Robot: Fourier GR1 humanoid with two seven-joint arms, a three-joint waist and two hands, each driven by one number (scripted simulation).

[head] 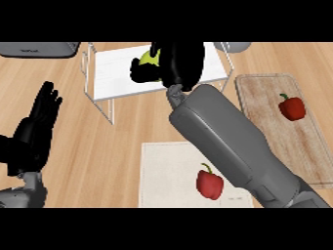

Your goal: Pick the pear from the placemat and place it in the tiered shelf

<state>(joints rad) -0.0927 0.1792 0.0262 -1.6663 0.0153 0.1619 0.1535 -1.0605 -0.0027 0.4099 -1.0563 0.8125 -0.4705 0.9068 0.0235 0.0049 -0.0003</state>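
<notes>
My right hand (175, 63) reaches over the white tiered shelf (118, 73) at the top centre, its fingers curled round the yellow-green pear (149, 57), which mostly hides behind them. The pear sits above the shelf's top surface; whether it touches the shelf I cannot tell. The beige placemat (169, 171) lies near the lower centre with a red bell pepper (210, 183) on it. My left hand (32, 132) rests open at the left edge, fingers up.
A wooden cutting board (306, 146) on the right carries a second red bell pepper (292, 107). A grey appliance (33, 49) stands at the top left and a grey round object (234, 47) behind the shelf. My right forearm (234, 146) crosses the placemat.
</notes>
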